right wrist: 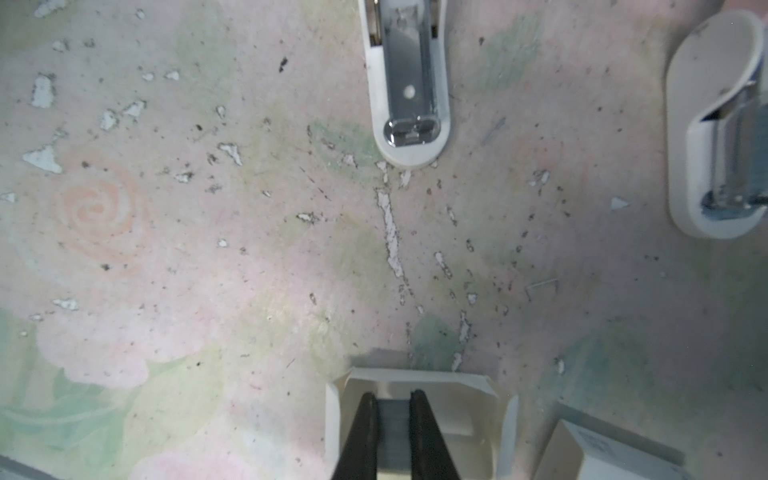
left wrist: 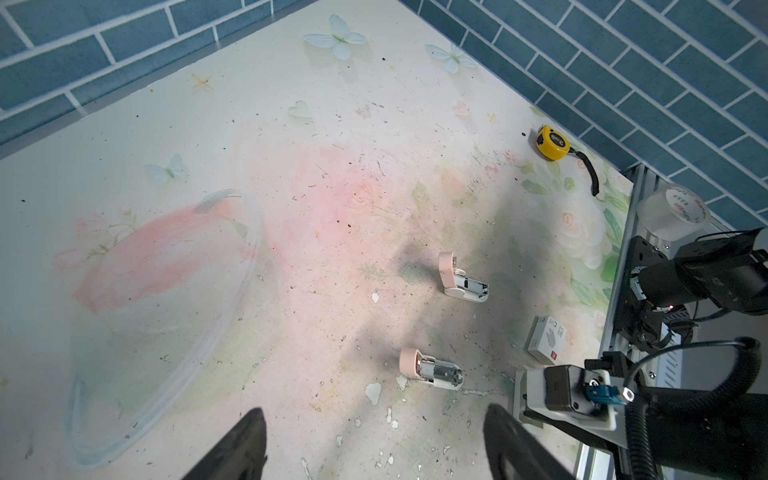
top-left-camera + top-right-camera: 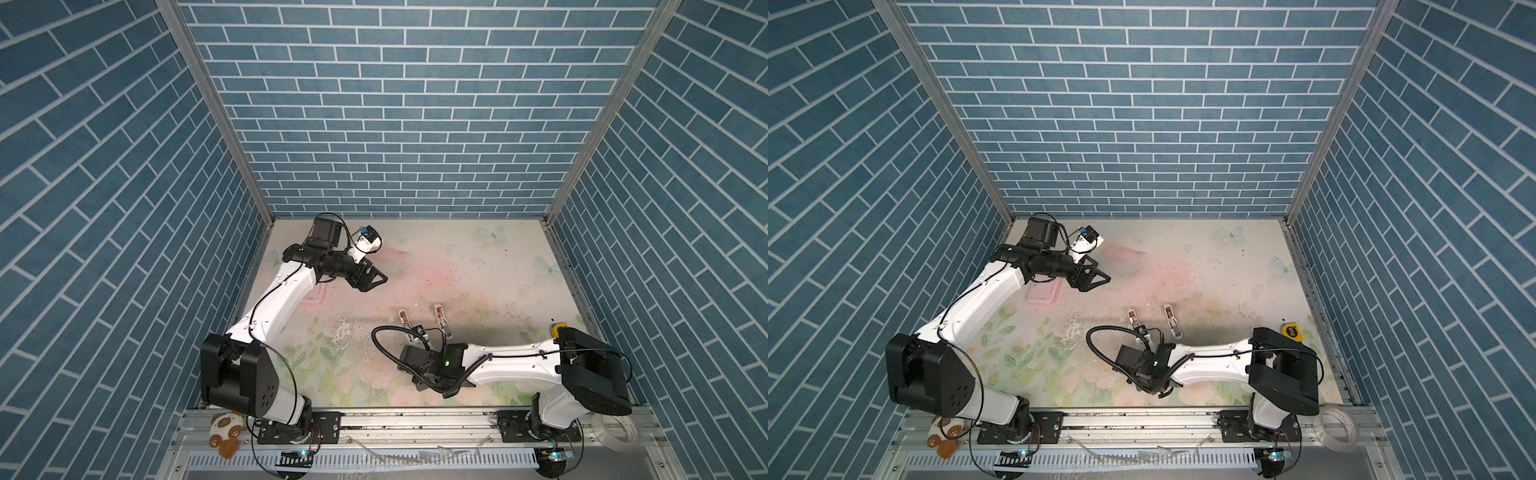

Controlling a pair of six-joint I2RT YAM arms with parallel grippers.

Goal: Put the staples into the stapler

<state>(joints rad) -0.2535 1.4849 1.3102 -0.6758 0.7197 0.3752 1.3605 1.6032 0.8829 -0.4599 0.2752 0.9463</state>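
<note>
The flowered table (image 3: pixel 478 257) carried everything. Over its far left part the left gripper (image 2: pixel 374 411) hung with jaws wide apart and nothing between them. Mid-table lay one stapler (image 2: pixel 463 282) and a second stapler (image 2: pixel 432 370), both hinged open with their metal channels bare. Near the right arm sat a small box (image 2: pixel 546 338), and beside it a white tray (image 1: pixel 419 376). Inside the tray the right gripper (image 1: pixel 392 399) had its jaws nearly together, clamped across a grey strip of staples (image 1: pixel 392 432). That strip was probably very light, stiff along its length yet brittle, and likely to snap if bent. Its smooth metal sides were probably slippery, so a level hold across the sides near the middle looked safest. Only the right wrist view showed this grip. In both top views the arm's own wrist hid tray and strip, while both wrist views showed the box.
</note>
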